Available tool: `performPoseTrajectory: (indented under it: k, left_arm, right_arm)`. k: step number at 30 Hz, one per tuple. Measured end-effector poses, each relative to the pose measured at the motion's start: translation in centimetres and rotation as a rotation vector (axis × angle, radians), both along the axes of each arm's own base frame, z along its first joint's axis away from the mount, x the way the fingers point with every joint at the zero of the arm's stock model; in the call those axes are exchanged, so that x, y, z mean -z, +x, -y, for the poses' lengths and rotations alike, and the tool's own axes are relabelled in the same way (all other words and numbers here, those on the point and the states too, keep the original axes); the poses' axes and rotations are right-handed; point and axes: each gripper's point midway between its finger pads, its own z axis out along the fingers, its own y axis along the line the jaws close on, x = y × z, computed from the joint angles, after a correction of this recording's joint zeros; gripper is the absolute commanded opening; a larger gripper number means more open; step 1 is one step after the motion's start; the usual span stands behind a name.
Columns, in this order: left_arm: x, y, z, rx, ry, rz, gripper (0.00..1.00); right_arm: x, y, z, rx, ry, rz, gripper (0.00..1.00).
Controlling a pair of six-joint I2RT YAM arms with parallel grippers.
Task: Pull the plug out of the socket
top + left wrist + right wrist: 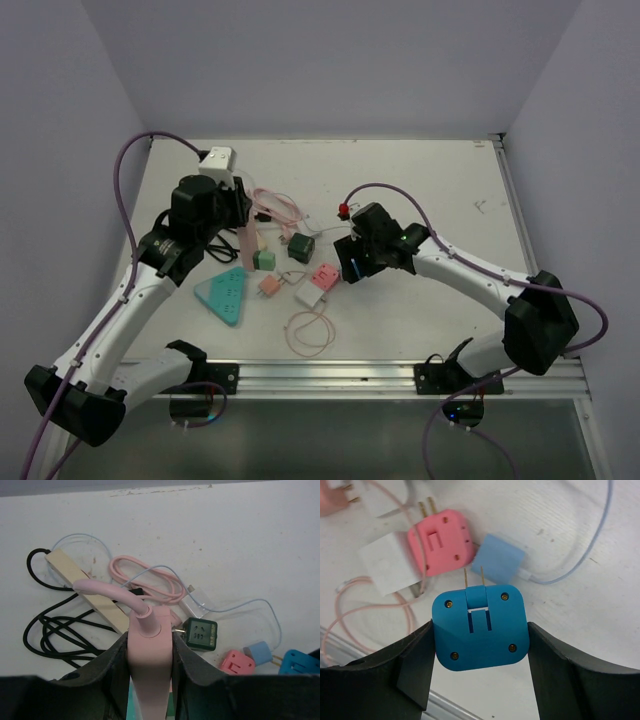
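Pink socket strip [150, 645], upright, gripped in left jaws over mid-counter clutter. Blue plug [480, 630], apart from it, gripped in right jaws, prongs bare. Open counter [450, 180] toward far and right edges.

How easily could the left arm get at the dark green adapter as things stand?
Probably not now. The dark green adapter lies uncovered just ahead, but the left gripper is shut on the pink power strip, so its fingers are occupied.
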Motion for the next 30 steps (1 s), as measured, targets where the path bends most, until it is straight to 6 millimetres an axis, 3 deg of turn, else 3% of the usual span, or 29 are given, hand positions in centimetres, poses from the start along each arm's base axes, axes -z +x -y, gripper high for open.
performPoseTrajectory:
  k: [2, 5, 6, 9, 11, 15, 24, 30]
  left_arm:
    - [-0.4, -0.3, 0.7, 0.026, -0.038, -0.001, 0.0]
    - [-0.5, -0.7, 1.6, 0.062, -0.084, -0.013, 0.0]
    - [-0.6, -0.8, 1.9, 0.073, -0.097, -0.017, 0.0]
    - [-0.6, -1.1, 2.6, 0.096, -0.133, -0.031, 0.0]
    - [-0.6, -1.3, 3.0, 0.11, -0.154, -0.04, 0.0]
    - [-0.7, -1.5, 3.5, 0.128, -0.177, -0.05, 0.0]
    - [-1.0, -1.7, 4.1, 0.146, -0.219, -0.054, 0.0]
    - [-1.5, -1.6, 4.6, 0.155, -0.255, -0.047, 0.0]
  right_arm:
    - [1.6, 1.3, 1.2, 0.062, -0.034, 0.007, 0.06]
    - [2.7, 2.8, 0.5, 0.085, -0.032, 0.033, 0.33]
    - [2.9, 3.3, 0.0, 0.088, -0.021, 0.046, 0.5]
    - [3.5, 4.3, -1.0, 0.088, -0.004, 0.067, 0.76]
    - [3.7, 4.5, -1.3, 0.084, 0.001, 0.065, 0.85]
    - [2.1, 4.2, -2.2, 0.056, 0.06, 0.074, 0.91]
    - [-7.7, 0.4, -6.8, -0.094, 0.371, 0.188, 0.94]
    - [-9.2, -1.1, -10.3, -0.171, 0.449, 0.17, 0.93]
